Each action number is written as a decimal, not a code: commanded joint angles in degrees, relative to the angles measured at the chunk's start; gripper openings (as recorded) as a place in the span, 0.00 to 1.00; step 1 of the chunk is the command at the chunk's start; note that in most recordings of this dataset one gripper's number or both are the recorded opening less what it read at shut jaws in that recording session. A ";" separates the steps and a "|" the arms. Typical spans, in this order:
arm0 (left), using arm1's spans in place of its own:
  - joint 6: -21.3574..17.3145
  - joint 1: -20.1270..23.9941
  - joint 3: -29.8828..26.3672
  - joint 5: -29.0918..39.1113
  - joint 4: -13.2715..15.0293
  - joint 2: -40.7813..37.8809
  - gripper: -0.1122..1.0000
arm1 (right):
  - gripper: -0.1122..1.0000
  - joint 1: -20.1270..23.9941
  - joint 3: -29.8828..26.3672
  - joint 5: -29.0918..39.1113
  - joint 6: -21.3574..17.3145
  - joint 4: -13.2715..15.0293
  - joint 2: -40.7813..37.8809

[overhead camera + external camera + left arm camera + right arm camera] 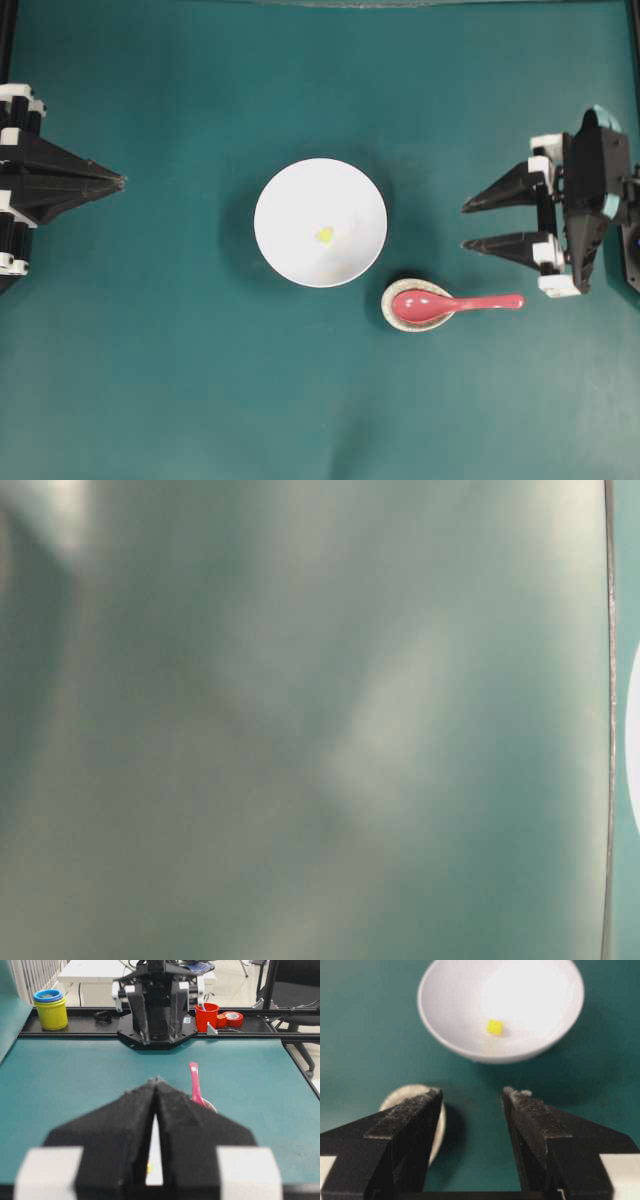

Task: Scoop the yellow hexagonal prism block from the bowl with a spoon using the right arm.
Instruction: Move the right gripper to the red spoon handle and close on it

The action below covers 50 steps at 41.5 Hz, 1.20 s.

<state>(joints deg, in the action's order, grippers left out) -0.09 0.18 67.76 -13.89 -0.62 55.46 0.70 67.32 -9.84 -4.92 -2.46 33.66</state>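
Overhead exterior shows the whole layout on the teal table point(150, 380). At its centre sits the bowl point(290, 195), and the yellow hexagonal prism block point(325, 235) lies on the bowl's floor, slightly toward 4 o'clock of its middle. Just outside the rim at 5 o'clock is a small speckled spoon rest point(398, 318) cradling the scoop of the spoon point(450, 303); the handle points to 3 o'clock, toward the right arm, which looks like a deliberate offering for a grasp.

At 3 o'clock the right tool point(466, 226) is moving with its jaws spread wide, holding nothing, above the line of the handle, so it probably needs to shift toward 6 o'clock before closing. At 9 o'clock the left tool point(118, 182) is parked with its tips pressed together, empty, well clear of the bowl.

Right wrist-mounted view gives the block's squarish-looking face and the rest beside the gripper, but hides the spoon. Left wrist-mounted view shows the upright handle and clutter beyond the table. Table-level exterior is a blur, useless here.
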 commanded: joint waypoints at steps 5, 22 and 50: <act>-0.09 0.09 -1.32 -0.35 -0.18 -0.62 0.11 | 0.61 2.55 2.11 -6.59 -0.09 0.00 -2.37; -0.18 0.09 -1.32 -0.26 -0.18 -0.62 0.11 | 0.61 10.02 6.33 -22.41 -0.44 -2.64 -13.10; -0.18 0.09 -1.23 -0.26 -0.18 -0.62 0.11 | 0.61 16.00 10.02 -39.73 -0.44 -7.12 -27.95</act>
<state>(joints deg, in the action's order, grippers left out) -0.18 0.18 67.76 -13.89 -0.70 55.37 16.00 77.17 -47.72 -5.36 -8.70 5.19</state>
